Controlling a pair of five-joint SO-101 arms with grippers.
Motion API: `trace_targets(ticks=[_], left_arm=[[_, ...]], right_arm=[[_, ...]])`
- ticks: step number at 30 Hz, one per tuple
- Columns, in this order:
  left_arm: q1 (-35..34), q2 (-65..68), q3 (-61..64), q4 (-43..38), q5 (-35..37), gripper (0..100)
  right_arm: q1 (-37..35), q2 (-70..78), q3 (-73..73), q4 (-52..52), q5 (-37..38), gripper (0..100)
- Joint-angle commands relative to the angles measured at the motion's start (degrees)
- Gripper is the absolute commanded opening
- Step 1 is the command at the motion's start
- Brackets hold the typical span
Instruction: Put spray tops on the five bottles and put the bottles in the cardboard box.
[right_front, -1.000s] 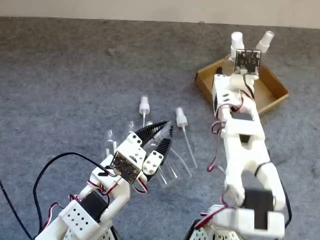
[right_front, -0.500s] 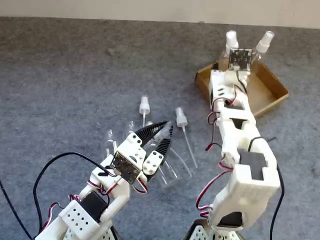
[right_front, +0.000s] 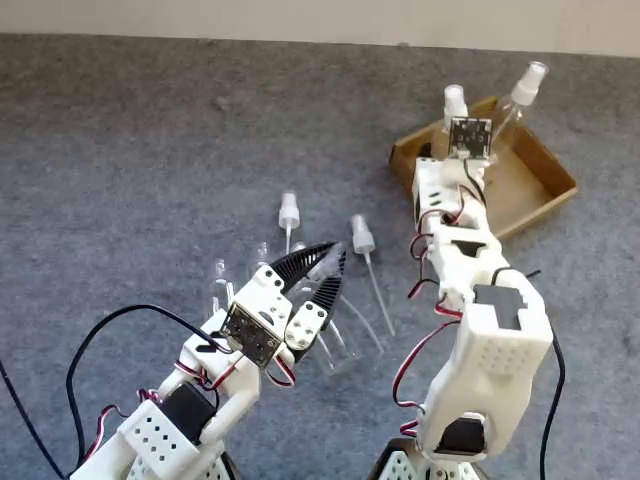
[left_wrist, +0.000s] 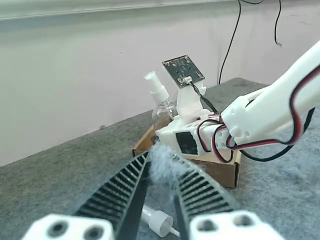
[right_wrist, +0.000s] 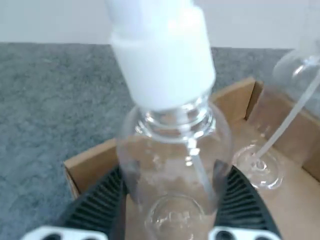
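Grey carpet (right_front: 150, 130), right claw (right_wrist: 172, 200) clamped around a capped bottle (right_wrist: 175, 145)

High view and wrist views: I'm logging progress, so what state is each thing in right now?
Brown cardboard box: open-topped.
Clear plastic bottle with white spray top: capped, upright, clamped by right gripper.
Second capped bottle: standing in the box.
Two loose white spray tops: lying unfitted on grey table.
Uncapped clear bottle: on the table near left gripper.
Other uncapped bottles: on the table.
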Motion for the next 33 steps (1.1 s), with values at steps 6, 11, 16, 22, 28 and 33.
trace_targets(ticks=[6,11,16,22,28,33], left_arm=[[-0.48,0.48,1.36,0.09,-0.35,1],[-0.48,0.48,1.36,0.09,-0.35,1],[-0.48,0.48,1.36,0.09,-0.35,1],[-0.57,0.48,1.36,0.09,-0.35,1],[-0.66,0.48,1.36,0.09,-0.35,1],[-0.84,0.48,1.36,0.09,-0.35,1]], right_arm=[[-0.4,2.59,-4.97,-5.49,0.18,14.2],[-0.4,3.47,-4.97,-5.49,0.18,14.4],[-0.4,3.47,-4.97,-5.23,0.18,14.9],[-0.4,3.38,-4.7,-5.05,0.26,25.4],[-0.4,3.12,-4.62,-5.05,0.62,25.8],[-0.4,3.12,-4.62,-4.97,0.62,26.0]])
